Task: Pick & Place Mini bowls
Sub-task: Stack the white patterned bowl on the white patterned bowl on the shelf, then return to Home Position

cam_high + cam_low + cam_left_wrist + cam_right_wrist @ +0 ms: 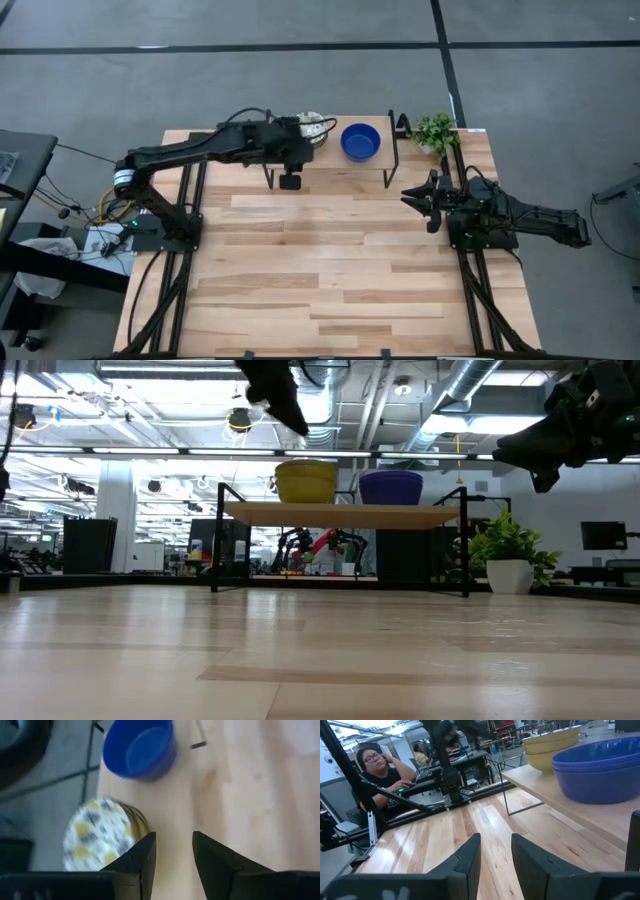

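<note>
1. Bowls sat in two stacks side by side on a small raised shelf (330, 160) at the far edge of the wooden table (320, 290): a blue stack (360, 141) and, well to its left in the high view, a patterned stack (312, 127).
2. In the low view the patterned stack (306, 481) showed yellow outer walls and the blue stack (390, 487) looked purplish; both stood upright on the shelf board (340, 514), near each other but apart.
3. The right wrist view showed at least two blue bowls (600, 767) nested together, with the yellowish stack (552, 745) behind them.
4. The left gripper (290, 180) hung over the shelf, its arm reaching over the patterned stack.
5. In its own camera, the left gripper (174, 851) had its fingers (142, 857) apart with only bare wood between them; the speckled bowl (100, 832) lay just beside one finger, and the blue bowl (140, 747) farther off.
6. The right gripper (425, 200) waited at the table's right side, near the small potted plant (435, 130).
7. Its fingers (470, 857) were likewise parted around nothing.
8. A seated person (377, 775) appeared beyond the table in the right wrist view.
</note>
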You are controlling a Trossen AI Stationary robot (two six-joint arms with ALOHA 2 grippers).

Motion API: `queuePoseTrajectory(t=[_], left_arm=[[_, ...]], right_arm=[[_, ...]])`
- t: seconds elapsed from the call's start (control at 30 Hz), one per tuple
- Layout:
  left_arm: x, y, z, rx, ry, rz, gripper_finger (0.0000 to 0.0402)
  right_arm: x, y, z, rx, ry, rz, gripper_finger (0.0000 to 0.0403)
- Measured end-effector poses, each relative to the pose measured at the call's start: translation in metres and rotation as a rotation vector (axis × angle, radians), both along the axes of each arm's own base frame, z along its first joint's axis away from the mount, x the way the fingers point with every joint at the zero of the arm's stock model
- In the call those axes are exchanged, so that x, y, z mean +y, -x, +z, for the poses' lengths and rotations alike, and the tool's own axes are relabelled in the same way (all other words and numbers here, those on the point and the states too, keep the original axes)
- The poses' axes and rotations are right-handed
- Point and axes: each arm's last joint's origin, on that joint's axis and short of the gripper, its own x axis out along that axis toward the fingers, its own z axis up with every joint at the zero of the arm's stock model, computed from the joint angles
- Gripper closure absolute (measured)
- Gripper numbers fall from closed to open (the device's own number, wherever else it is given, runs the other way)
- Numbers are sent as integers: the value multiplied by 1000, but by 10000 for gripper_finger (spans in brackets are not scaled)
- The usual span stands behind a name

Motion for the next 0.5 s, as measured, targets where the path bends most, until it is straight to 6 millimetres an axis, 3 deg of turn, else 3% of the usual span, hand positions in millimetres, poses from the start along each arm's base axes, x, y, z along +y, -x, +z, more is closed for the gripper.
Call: queuePoseTrajectory(t=[0.13, 0.27, 0.5], left_arm=[[-15, 46, 15, -83, 191, 81, 275], [-27, 95, 18, -208, 356, 53, 275], [-40, 159, -2, -368, 481, 123, 275]], right_arm=[[0, 0, 0, -3, -23, -2, 305], [0, 0, 0, -6, -41, -3, 305], [0, 0, 0, -6, -42, -3, 305]])
